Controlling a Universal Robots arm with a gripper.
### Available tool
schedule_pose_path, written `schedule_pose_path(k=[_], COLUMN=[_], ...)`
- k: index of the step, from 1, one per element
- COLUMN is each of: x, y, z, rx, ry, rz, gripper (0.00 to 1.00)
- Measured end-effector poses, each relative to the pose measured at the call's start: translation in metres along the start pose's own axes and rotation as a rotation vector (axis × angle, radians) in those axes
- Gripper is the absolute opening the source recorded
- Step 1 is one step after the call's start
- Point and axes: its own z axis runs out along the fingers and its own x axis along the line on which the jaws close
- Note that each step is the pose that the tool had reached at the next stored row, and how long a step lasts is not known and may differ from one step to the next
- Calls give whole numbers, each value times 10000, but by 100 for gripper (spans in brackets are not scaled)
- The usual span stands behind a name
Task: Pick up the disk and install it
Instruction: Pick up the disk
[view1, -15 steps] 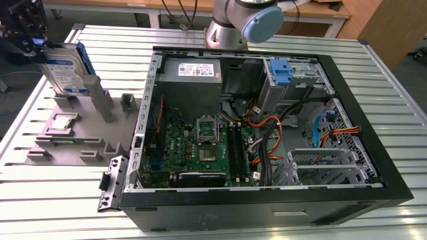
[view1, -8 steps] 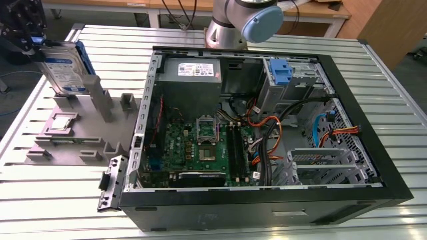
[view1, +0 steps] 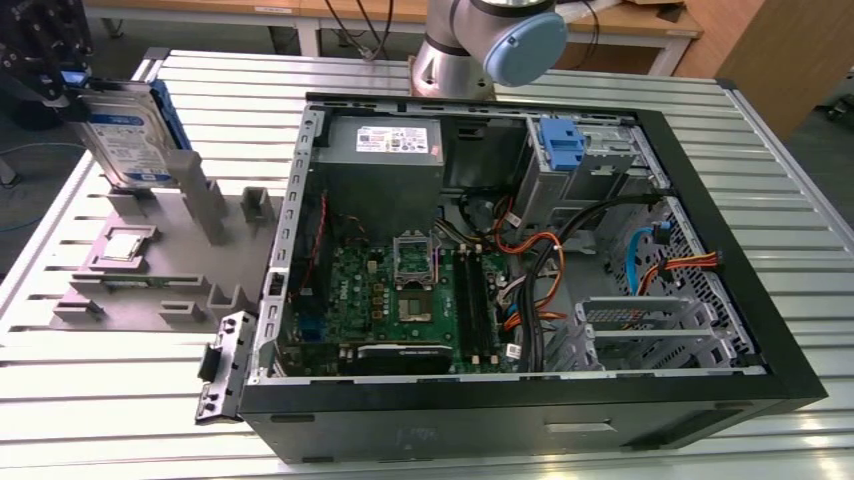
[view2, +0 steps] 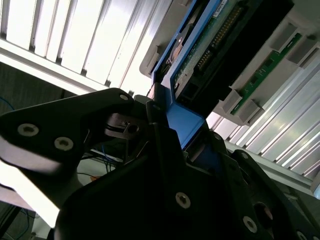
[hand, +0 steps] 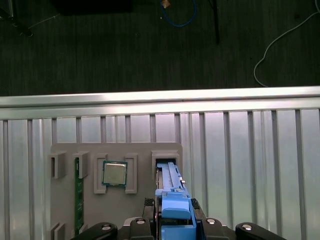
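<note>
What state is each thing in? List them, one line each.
gripper: shut on the disk
disk: upright, at its slot in the grey holder
processor chip: lying flat in the holder
computer case: on its side, open

The disk (view1: 130, 135) is standing on edge over the holder tray (view1: 160, 292) at the exterior view's left, the processor chip (view1: 123, 245) is lying in a tray recess before it, and the open computer case (view1: 534, 405) is sitting to the tray's right.

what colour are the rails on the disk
Blue rails on the disk, best in the first wrist view.
</note>
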Motion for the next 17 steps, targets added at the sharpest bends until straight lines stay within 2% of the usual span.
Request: schedule_pose_path(k=[9,17], x=[0,-1], y=[0,1], z=[-20,-78], rx=[-1,-1], ry=[2,2], rz=[0,0], gripper=[37,37])
